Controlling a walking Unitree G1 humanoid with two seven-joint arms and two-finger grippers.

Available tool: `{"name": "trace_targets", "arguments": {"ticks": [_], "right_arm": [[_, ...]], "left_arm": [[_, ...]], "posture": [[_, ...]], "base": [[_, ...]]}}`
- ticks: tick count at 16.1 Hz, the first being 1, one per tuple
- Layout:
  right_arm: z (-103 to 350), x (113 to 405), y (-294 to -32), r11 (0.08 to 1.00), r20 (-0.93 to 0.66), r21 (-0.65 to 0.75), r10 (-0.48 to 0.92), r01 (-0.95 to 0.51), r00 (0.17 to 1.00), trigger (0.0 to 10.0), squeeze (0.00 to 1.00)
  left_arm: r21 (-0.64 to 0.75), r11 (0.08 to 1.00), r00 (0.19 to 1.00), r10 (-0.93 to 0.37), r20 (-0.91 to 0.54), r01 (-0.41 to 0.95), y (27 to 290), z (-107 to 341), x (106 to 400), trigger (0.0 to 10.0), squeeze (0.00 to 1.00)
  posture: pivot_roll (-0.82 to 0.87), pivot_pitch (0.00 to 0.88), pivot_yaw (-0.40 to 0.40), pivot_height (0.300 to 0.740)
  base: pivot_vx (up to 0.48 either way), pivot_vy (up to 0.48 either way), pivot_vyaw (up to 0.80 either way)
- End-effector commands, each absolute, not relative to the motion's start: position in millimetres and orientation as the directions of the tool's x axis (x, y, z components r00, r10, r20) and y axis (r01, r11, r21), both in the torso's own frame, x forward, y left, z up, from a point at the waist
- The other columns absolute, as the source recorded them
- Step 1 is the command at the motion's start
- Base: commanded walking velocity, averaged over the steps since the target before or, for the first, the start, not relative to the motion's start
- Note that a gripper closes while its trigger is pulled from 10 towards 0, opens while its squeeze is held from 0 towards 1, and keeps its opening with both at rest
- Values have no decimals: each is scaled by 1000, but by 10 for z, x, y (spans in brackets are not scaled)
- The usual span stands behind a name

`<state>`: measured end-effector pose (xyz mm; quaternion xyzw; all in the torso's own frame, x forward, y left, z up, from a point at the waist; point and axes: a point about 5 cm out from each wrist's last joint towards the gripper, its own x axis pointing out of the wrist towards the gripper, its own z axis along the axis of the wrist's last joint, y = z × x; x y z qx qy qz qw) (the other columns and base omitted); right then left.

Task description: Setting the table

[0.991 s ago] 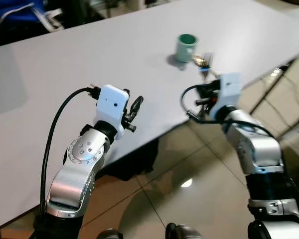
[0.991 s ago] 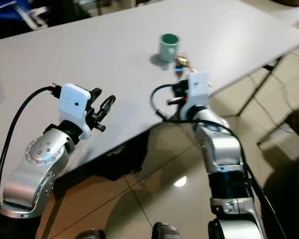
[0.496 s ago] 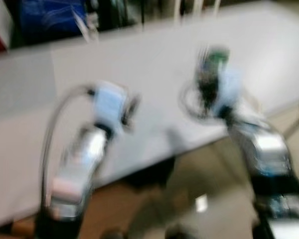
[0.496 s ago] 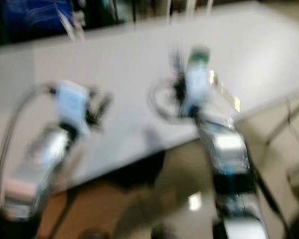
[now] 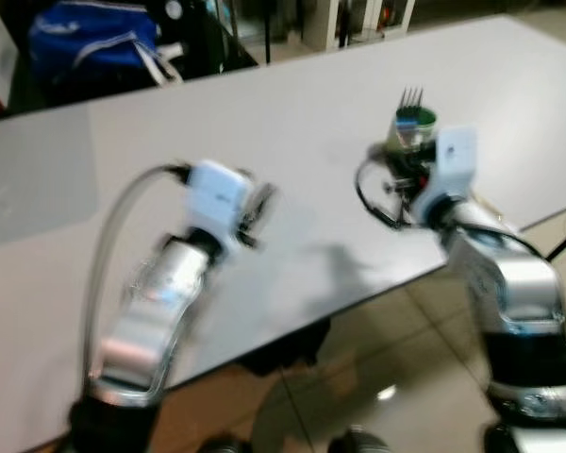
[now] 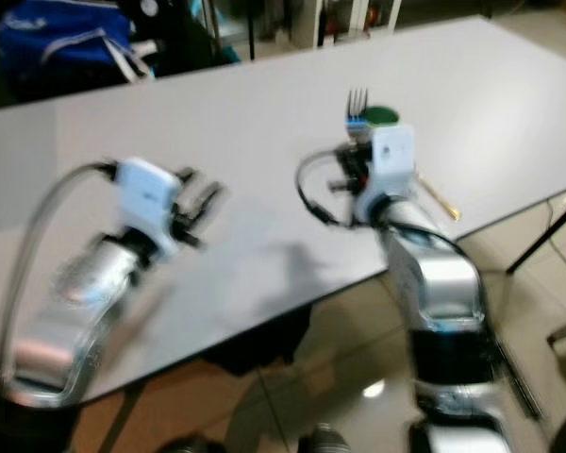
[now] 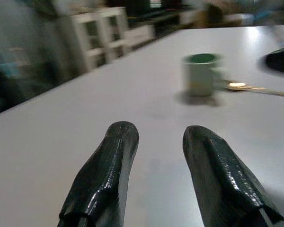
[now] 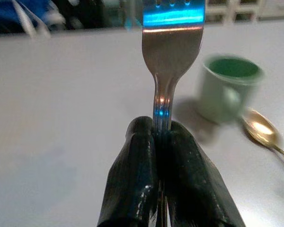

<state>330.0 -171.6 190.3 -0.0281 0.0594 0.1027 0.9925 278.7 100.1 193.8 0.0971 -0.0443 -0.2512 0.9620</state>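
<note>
Right gripper [image 8: 162, 137] pinching fork [image 8: 172, 42] by the handle, tines up, held above the table [image 5: 264, 123] just in front of the mug [image 8: 225, 87]. Mug green inside, standing upright on the table. Gold spoon [image 8: 262, 135] lying flat right beside the mug. Left gripper [image 7: 156, 156] raised over the table's near part, well apart from the mug, fingers [image 7: 109, 175] spread, holding nothing. Blue bag [image 5: 90, 42] beyond the far edge.

On the table [image 6: 264, 142], a spoon [image 8: 265, 135] lies just beside a mug [image 8: 225, 87], toward the right edge.
</note>
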Motion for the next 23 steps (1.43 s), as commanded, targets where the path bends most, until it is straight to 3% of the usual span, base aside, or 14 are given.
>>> {"name": "trace_targets", "arguments": {"ticks": [1, 8, 13, 16, 20, 23], "right_arm": [[1886, 3295, -1625, 966, -142, -53, 244, -253, 960, 10000, 0], [1710, 3317, -1579, 950, -269, -10, 299, -313, 915, 10000, 0], [1540, 3552, -1453, 938, -398, 56, 336, -342, 854, 10000, 0], [1428, 3710, -1416, 938, -527, 82, 326, -336, 784, 10000, 0], [1470, 3799, -1363, 930, -543, 147, 361, -337, 758, 10000, 0], [1393, 3807, -1349, 924, -611, 132, 360, -358, 705, 10000, 0]], "left_arm": [[231, 853, 872, -488, 33, 468, 1060, 1948, 2779, 10000, 0], [227, 852, 874, -486, 6, 472, 1121, 1892, 2752, 10000, 0], [239, 822, 851, -523, -43, 518, 1124, 1839, 2715, 10000, 0], [217, 737, 767, -633, -109, 640, 1063, 1789, 2558, 10000, 0], [181, 643, 668, -722, -180, 744, 1000, 1696, 2406, 10000, 0], [164, 617, 638, -744, -199, 770, 969, 1685, 2357, 10000, 0]], "posture": [[-48, 102, 2, 740], [-45, 103, -1, 740], [-34, 99, -8, 740], [-15, 98, -18, 740], [-19, 100, -9, 740], [-17, 100, -10, 740]], "base": [[0, 0, 0], [0, 0, 0], [0, 0, 0], [0, 0, 0], [0, 0, 0], [0, 0, 0]]}}
